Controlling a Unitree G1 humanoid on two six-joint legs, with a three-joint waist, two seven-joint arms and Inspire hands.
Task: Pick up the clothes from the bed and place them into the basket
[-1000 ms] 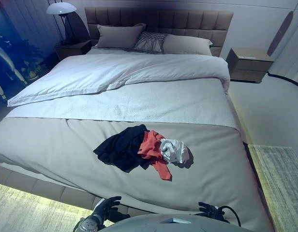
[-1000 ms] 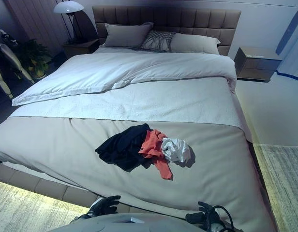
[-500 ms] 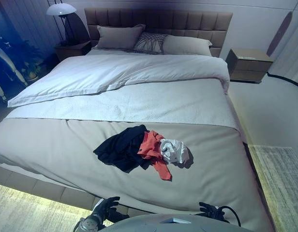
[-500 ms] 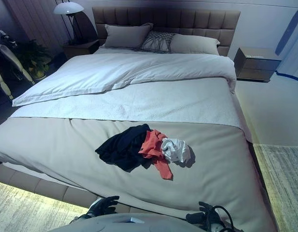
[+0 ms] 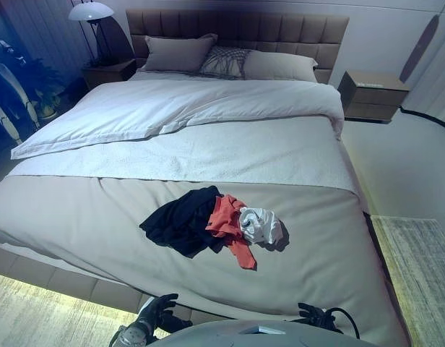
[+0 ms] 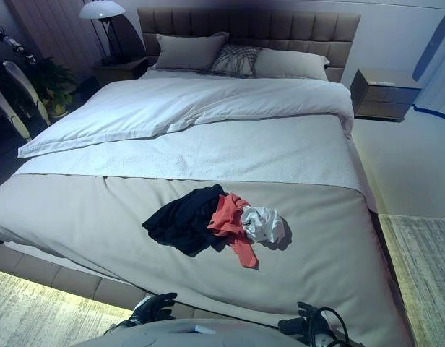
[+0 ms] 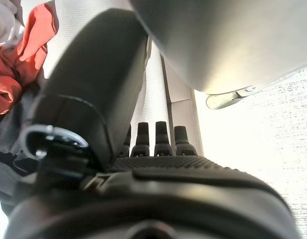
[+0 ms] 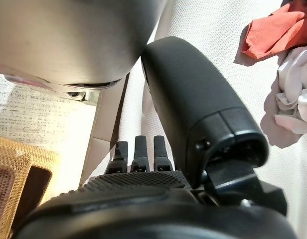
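Observation:
A heap of clothes lies on the beige cover at the near end of the bed (image 5: 78, 224): a dark navy garment (image 5: 180, 223), a red one (image 5: 228, 228) and a crumpled white one (image 5: 261, 225). My left hand (image 5: 156, 311) hangs low in front of the bed's near edge, open, with its fingers (image 7: 156, 137) straight and nothing in it. My right hand (image 5: 314, 316) hangs low on the other side, also open and empty, fingers (image 8: 138, 149) straight. Both hands are well short of the heap. A woven basket (image 8: 9, 184) shows on the floor in the right wrist view.
A white duvet (image 5: 172, 105) and pillows (image 5: 230, 63) cover the far half of the bed. Nightstands stand at the back right (image 5: 373, 95) and back left, the left one with a lamp (image 5: 91, 13). A pale rug (image 5: 417, 275) lies to the right, a plant (image 5: 38, 87) at the far left.
A pale limb-like shape at the far left edge has shifted. The clothes and both hands have not moved.

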